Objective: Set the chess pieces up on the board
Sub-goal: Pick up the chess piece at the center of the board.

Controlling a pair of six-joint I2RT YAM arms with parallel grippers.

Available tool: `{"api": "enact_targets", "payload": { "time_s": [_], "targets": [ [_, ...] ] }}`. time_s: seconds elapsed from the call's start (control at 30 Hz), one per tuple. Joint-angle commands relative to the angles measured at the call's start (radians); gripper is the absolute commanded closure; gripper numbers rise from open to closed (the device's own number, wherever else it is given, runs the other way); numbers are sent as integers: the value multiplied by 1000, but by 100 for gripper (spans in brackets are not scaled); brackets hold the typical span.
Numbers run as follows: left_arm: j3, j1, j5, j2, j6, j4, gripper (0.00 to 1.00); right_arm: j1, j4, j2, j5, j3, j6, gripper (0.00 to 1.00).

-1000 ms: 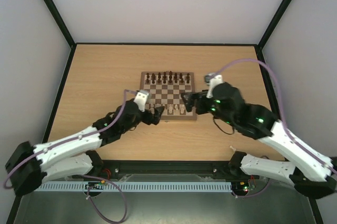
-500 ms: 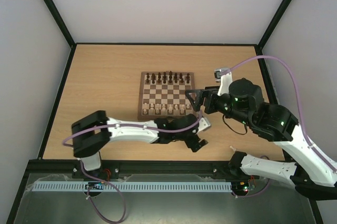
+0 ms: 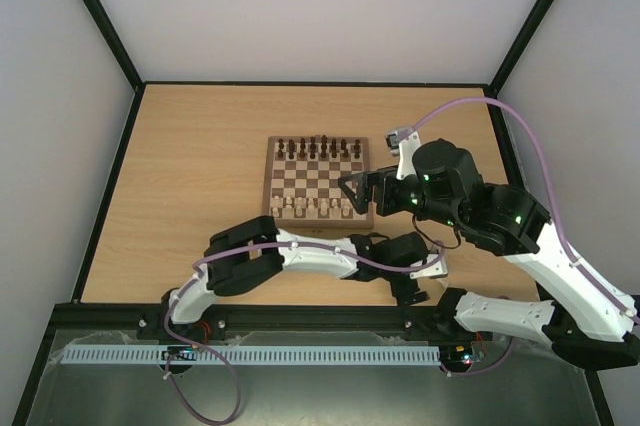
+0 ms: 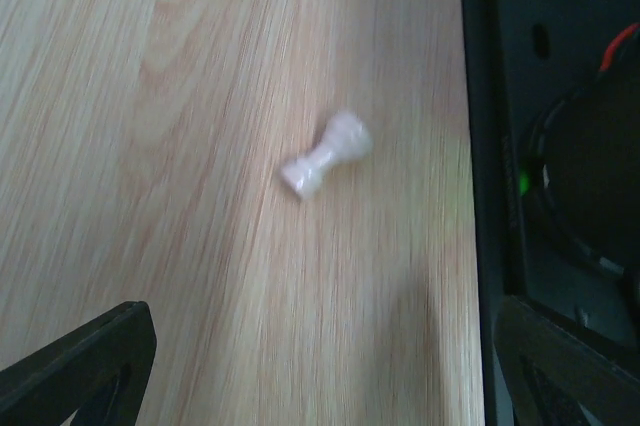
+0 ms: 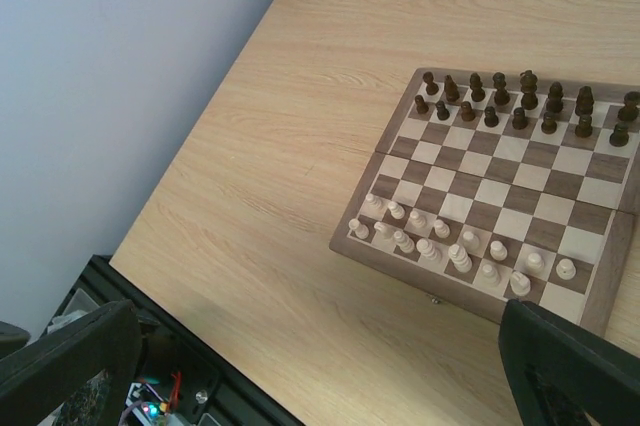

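- Light wood-grain table (image 3: 180, 166), its grain running left to right in the top view
- Dark brown chess pieces (image 3: 318, 149), upright in two tight rows, one behind the other, toward the table's far half
- Thin black rim (image 3: 310, 83) round the table's edges
- Black frame posts (image 3: 99, 16) slanting up from the far corners
- Plain pale walls (image 3: 320, 6) behind and at both sides
- White slotted strip (image 3: 300, 355) along the near edge, beside a grey metal sheet (image 3: 330, 401)

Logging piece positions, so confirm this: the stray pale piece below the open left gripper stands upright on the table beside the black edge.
Not upright: the left wrist view shows the pale piece lying on its side on the table, below the open left gripper, beside the black edge.
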Motion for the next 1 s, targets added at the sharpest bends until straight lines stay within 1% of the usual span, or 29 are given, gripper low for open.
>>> {"api": "enact_targets", "payload": {
  "time_s": [0.0,0.27,0.47,0.67,0.87,0.97],
  "targets": [
    [100,7,100,64,100,-2,6,-4,-85,0,16,63,-13,1],
    [160,20,192,117,162,6,6,-4,-118,0,50,75,-19,1],
    [187,22,245,150,180,12,9,-4,-133,2,60,77,-25,1],
    [232,26,259,197,185,14,12,-5,-135,6,64,76,-34,0],
    [265,32,263,223,180,23,12,-4,-132,23,61,76,-49,0],
    [292,39,277,245,178,12,15,-4,-132,32,62,75,-55,0]
  ]
}}
